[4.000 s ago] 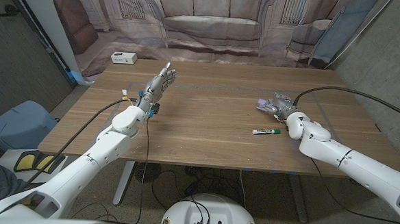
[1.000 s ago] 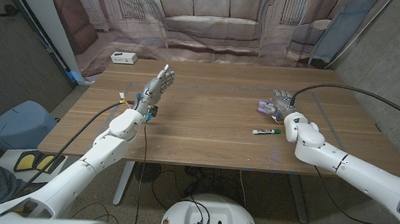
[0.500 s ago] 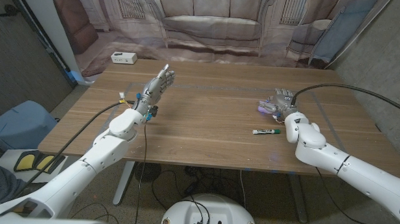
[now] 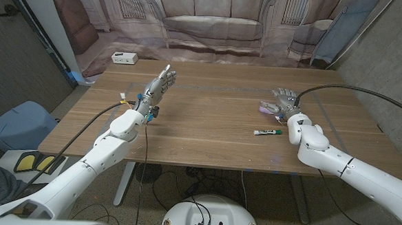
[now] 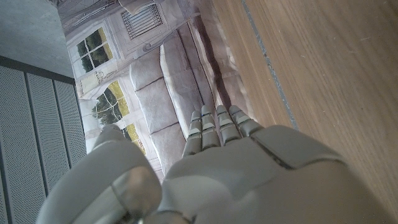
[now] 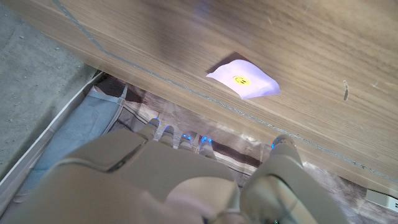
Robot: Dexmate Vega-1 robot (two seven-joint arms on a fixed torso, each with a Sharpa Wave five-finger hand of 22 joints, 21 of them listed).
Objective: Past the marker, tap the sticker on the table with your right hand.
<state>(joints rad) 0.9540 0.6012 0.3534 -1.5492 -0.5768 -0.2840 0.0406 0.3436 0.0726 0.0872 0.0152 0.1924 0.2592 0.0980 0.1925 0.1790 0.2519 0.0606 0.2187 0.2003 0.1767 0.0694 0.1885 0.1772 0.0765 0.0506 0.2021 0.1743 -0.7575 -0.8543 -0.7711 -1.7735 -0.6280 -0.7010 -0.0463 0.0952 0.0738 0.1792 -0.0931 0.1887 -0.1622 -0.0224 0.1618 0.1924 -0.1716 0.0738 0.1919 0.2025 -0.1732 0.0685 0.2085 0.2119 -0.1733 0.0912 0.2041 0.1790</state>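
Reach step underway: right hand [image 4: 284, 100] is hovering beyond the marker [image 4: 268, 132], fingers spread and grasping nothing, beside the sticker [image 4: 266, 108] lying a little right of the counter's [image 4: 207, 126] middle. Next move, as judged: lowering fingertips onto the sticker [image 6: 243, 79]. Left hand [image 4: 160, 83] is idling, fingers extended, holding nothing.

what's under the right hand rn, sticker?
The right hand hovers open past the marker. The pale purple sticker lies beside its fingers, mostly uncovered, on bare wooden table. The head view hides whether the sticker's far edge is covered.
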